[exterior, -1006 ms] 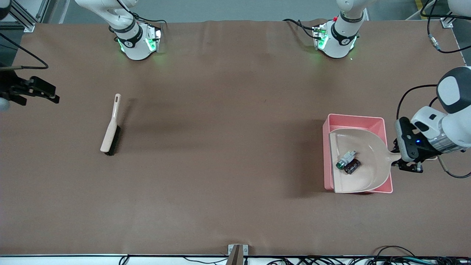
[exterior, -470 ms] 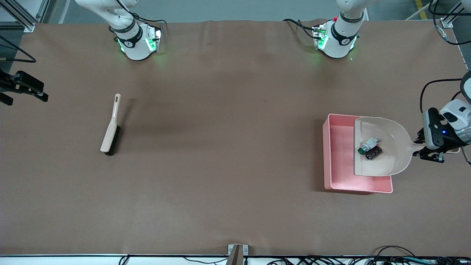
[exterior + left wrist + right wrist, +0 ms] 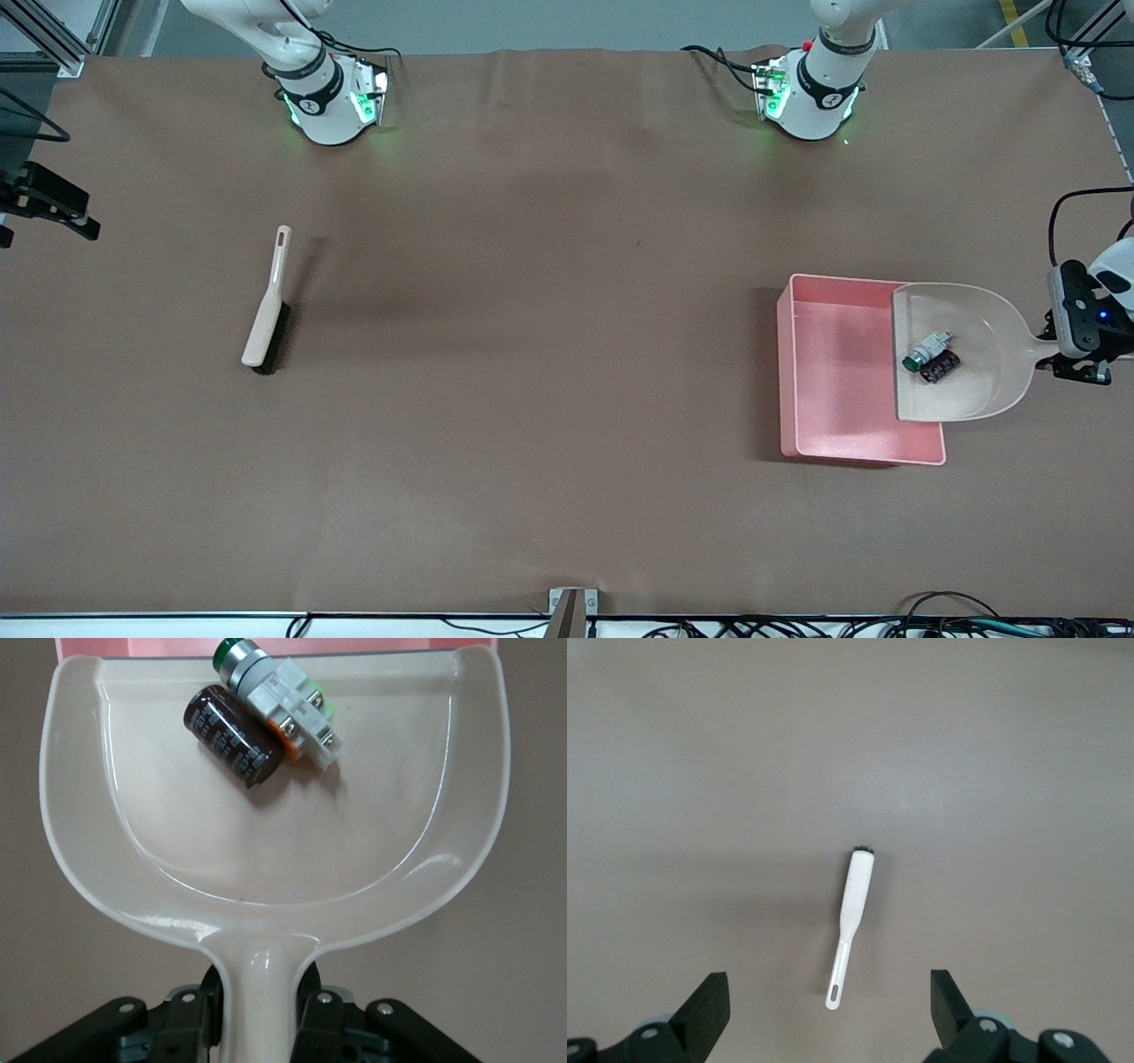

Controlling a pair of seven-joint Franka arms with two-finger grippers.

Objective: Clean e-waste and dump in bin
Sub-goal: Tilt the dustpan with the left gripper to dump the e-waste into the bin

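A beige plastic hand brush [image 3: 267, 311] with dark bristles and a slotted handle is seen lying flat on the brown-covered desk [image 3: 532, 354], toward the right arm's end. A beige plastic dustpan [image 3: 966, 354] with a short handle is held up in the air, its open edge over one end of a pink tub. A small metal bracket [image 3: 572, 602] is fixed at the desk's edge nearest the front camera.
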